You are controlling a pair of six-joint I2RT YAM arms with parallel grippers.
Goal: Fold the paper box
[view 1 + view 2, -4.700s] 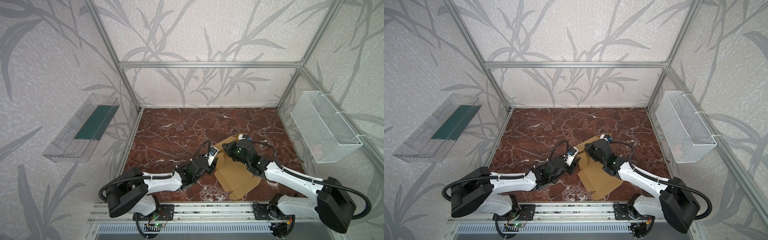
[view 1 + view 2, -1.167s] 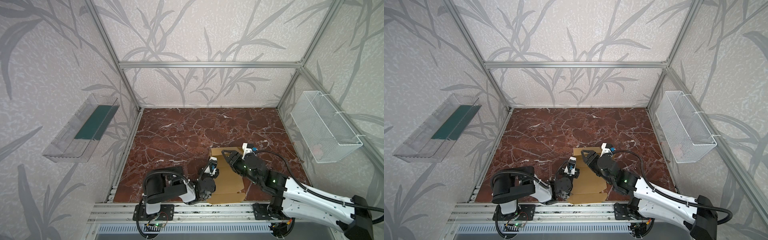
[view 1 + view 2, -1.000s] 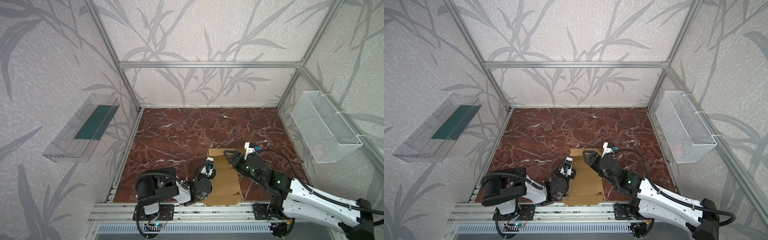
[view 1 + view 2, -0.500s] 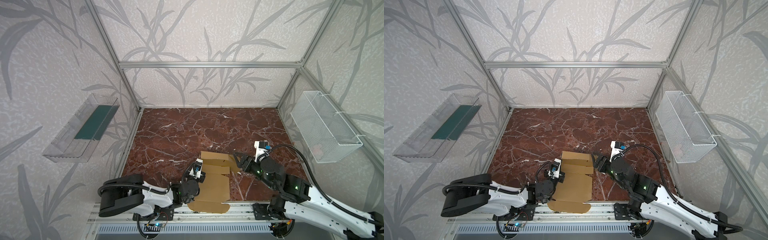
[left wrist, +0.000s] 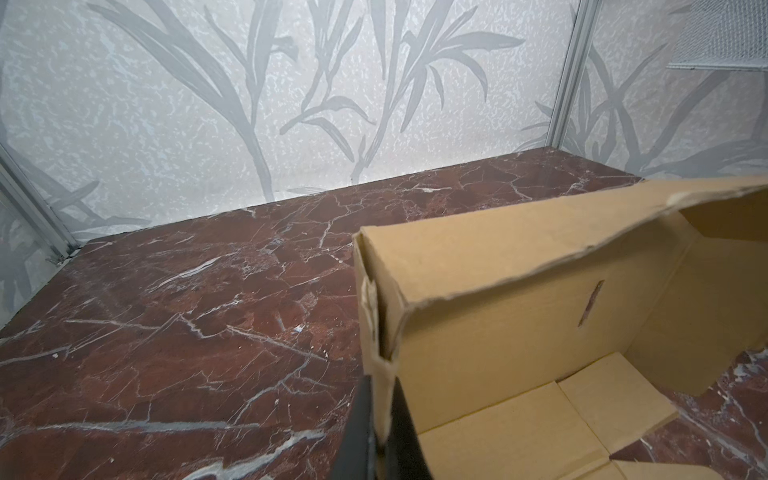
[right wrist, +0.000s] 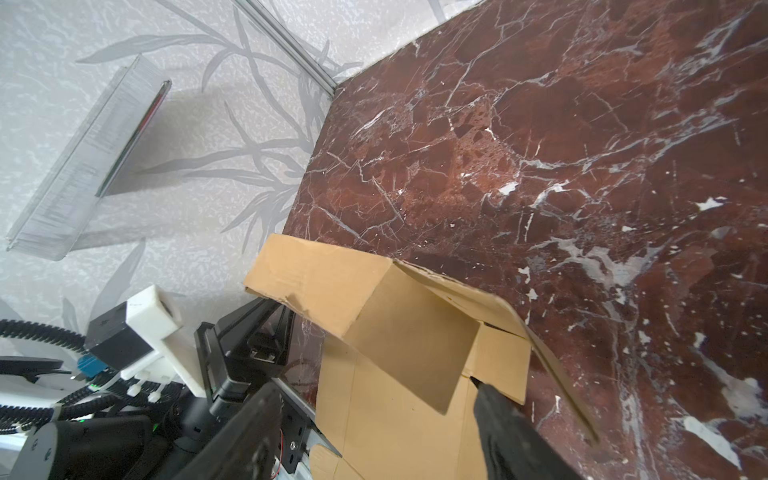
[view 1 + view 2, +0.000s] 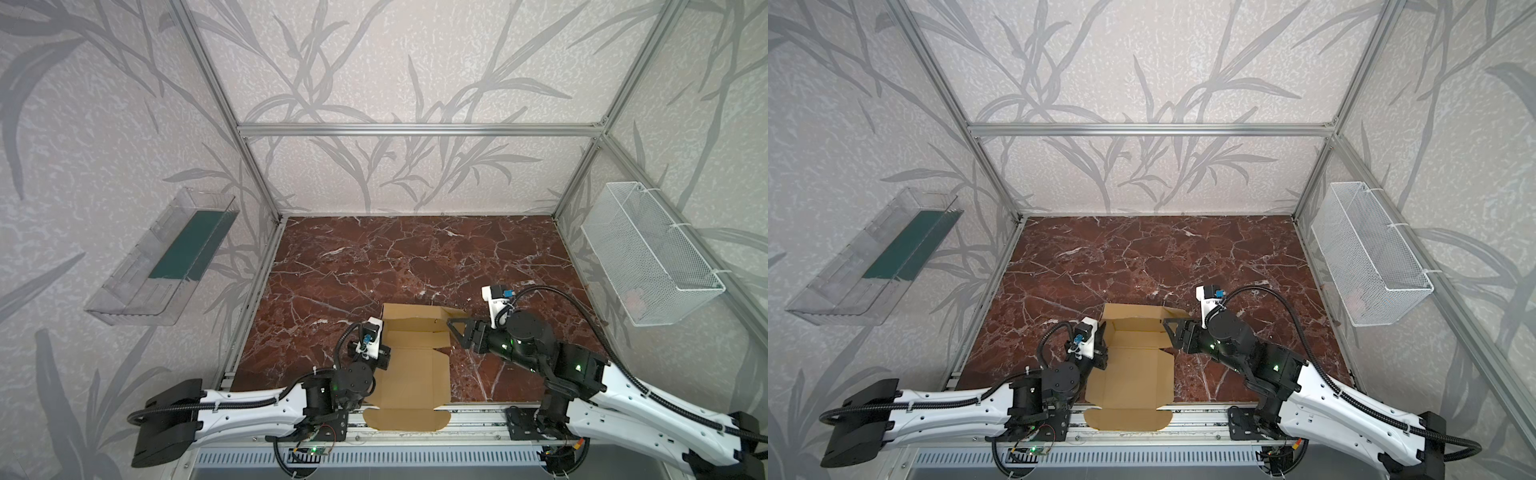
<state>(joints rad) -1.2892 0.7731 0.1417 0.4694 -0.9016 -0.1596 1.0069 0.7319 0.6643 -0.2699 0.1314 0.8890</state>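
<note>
My left tool (image 5: 381, 390) is clamped on the left wall of the tan corrugated cardboard box (image 7: 409, 370), at the near edge of the red marble table (image 7: 374, 266); my right tool (image 7: 455, 332) stands wide by its right side.

Paper box (image 7: 409, 374) of matt tan corrugated cardboard, edges ragged, tabletop (image 7: 415, 257) in glossy red-brown veined stone, frame (image 7: 415, 129) of satin metal, basket (image 7: 648, 266) of white wire mesh, wall tray (image 7: 137, 291) of clear plastic, walls (image 7: 415, 62) matt and rough-textured.
</note>
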